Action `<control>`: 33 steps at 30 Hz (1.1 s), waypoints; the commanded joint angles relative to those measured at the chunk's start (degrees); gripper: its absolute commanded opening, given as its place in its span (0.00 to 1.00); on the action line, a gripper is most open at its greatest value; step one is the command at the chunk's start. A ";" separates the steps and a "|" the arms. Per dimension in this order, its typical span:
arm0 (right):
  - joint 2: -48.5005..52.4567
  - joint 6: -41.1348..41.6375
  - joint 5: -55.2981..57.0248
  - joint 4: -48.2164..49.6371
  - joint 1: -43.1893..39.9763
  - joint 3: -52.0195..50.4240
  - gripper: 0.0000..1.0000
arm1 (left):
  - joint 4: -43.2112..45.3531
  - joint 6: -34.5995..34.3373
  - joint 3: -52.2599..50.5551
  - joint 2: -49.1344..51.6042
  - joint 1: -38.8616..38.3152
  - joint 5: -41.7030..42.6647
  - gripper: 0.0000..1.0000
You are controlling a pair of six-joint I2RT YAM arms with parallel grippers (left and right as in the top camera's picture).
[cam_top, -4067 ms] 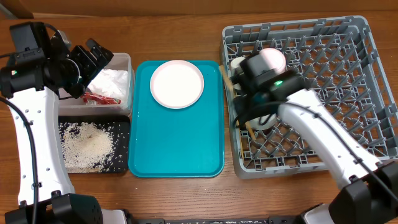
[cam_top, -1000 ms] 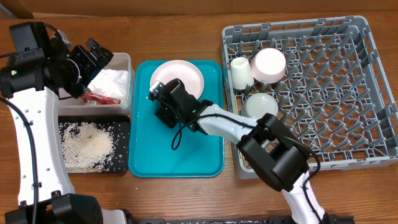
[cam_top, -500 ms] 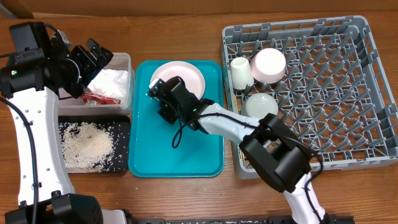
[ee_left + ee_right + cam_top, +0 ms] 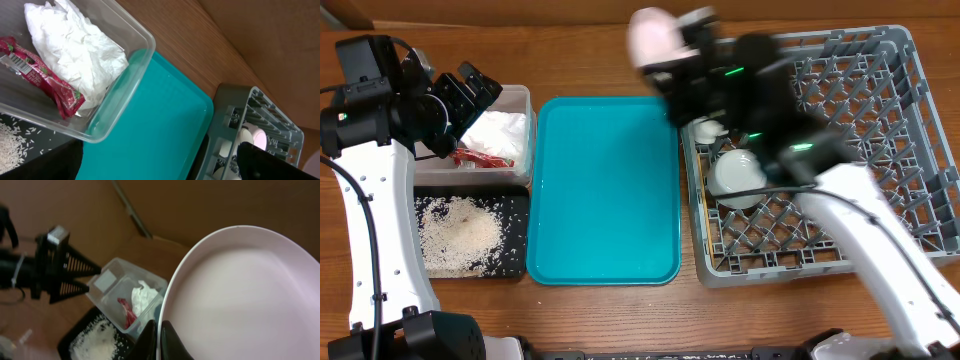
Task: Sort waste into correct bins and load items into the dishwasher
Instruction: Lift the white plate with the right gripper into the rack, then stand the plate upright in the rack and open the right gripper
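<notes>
Within the right pincer [image 4: 157,339], tight on its rim, the pale pink plate [image 4: 240,295], aloft beside the dish rack [image 4: 910,130].

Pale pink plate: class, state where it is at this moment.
Overhead view, top centre: the pale pink plate is held in the air by the right claw, beyond the far corners where the teal tray and grey dish rack meet.

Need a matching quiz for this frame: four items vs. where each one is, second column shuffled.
Items:
1. napkin
2. rice
3. plate
4. grey bowl

Places:
A. in the rack
B. held by the right gripper
C. in the clear tub
D. in the black tray

Pairs: 1-C, 2-D, 3-B, 4-A
</notes>
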 commanded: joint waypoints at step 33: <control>2.23 -4.63 -29.22 -26.80 -41.86 -12.39 0.23 | 0.09 -0.52 1.01 -0.85 0.00 -0.22 1.00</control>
